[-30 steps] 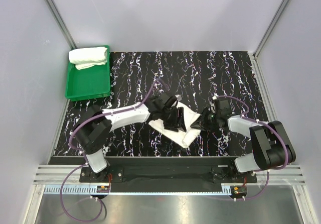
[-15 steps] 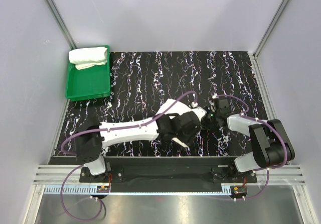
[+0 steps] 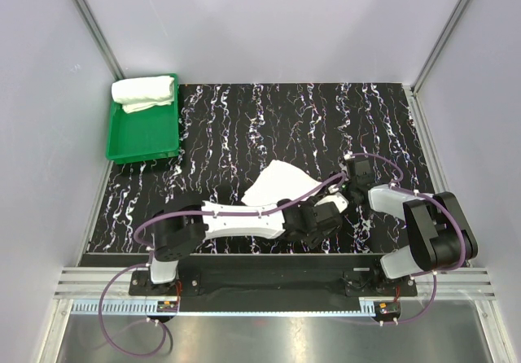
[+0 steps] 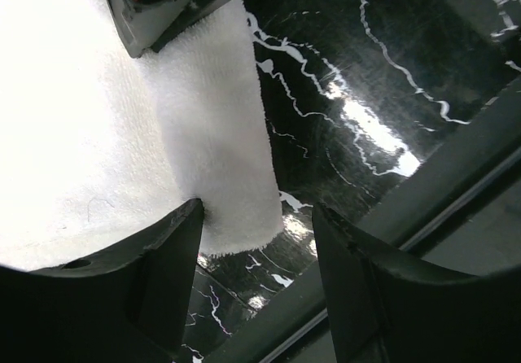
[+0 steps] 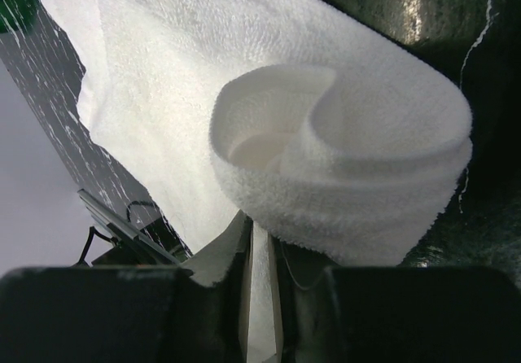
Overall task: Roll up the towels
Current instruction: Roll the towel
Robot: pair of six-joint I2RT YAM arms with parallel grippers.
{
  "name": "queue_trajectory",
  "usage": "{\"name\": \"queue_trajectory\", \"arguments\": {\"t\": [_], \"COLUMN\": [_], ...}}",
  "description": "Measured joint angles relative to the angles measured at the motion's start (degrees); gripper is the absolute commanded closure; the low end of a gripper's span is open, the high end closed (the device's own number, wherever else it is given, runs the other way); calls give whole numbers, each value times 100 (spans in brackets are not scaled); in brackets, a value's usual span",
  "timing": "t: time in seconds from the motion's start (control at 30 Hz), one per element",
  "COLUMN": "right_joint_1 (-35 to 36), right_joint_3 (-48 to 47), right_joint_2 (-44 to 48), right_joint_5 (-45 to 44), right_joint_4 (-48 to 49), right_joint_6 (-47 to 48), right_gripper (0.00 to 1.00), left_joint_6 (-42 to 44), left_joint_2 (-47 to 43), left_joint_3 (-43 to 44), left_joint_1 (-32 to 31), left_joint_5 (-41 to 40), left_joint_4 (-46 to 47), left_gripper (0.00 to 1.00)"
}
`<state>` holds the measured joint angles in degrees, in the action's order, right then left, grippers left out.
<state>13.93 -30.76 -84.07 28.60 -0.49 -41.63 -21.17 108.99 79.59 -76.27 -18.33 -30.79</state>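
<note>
White towel (image 5: 163, 94) edge pinched in right pincer (image 5: 260, 257)

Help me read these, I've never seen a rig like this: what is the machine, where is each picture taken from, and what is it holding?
Two robot arms, left and right, sit at a black marbled table. The wide picture looks down from above; the other two come from a camera on each wrist. A white towel lies partly rolled on the table; a second towel rests in the green tray. The right fingers pinch its rolled end. The left fingers stand open at a towel corner, gripping nothing.
</note>
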Motion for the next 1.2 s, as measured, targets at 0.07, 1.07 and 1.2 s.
{"name": "queue_trajectory", "arguments": {"t": [0.07,1.07,1.2], "right_joint_1": [0,31,24], "right_joint_3": [0,-776,-1884], "right_joint_2": [-4,413,761], "right_joint_5": [-2,-708,-1624], "right_joint_4": [11,-1469,-2616], "right_joint_6": [4,319,601], "right_gripper": [80,44,27], "left_joint_6": [4,-70,-275], "left_joint_2": [107,345,107], "left_joint_3": [0,-627,-953], "left_joint_1": [2,-2,118], "left_joint_5": [-85,-455,-164], "left_joint_4": [-4,822,1141], "left_gripper": [38,94,97]}}
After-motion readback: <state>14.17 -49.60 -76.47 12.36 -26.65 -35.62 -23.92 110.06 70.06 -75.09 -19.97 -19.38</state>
